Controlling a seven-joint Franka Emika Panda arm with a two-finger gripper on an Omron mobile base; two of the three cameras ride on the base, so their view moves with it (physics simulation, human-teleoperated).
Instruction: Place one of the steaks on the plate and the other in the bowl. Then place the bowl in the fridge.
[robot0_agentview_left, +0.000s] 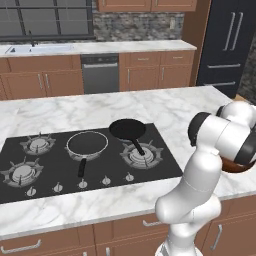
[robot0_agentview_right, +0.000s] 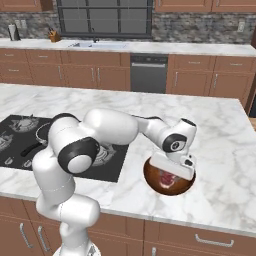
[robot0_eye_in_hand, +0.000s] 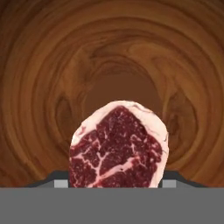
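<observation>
My gripper (robot0_agentview_right: 171, 175) reaches down into the glossy reddish-brown bowl (robot0_agentview_right: 152, 180) on the marble counter's right part, near its front edge. A red marbled steak (robot0_eye_in_hand: 118, 146) stands between the two fingertips (robot0_eye_in_hand: 61, 182), and the jaws are shut on it. The bowl's wood-grained inside (robot0_eye_in_hand: 113, 57) lies close behind the meat. In the right base view the steak (robot0_agentview_right: 169, 179) shows inside the bowl under the hand. A sliver of the bowl (robot0_agentview_left: 232, 167) peeks out below the arm in the left base view. The black fridge (robot0_agentview_left: 230, 40) stands at the far right, doors closed. The plate is out of view.
A black cooktop (robot0_agentview_left: 50, 170) is set into the island (robot0_agentview_left: 165, 107), with two frying pans (robot0_agentview_left: 127, 129) (robot0_agentview_left: 86, 143) on it. A sink counter (robot0_agentview_right: 150, 47) and a dishwasher (robot0_agentview_right: 148, 72) run along the back wall.
</observation>
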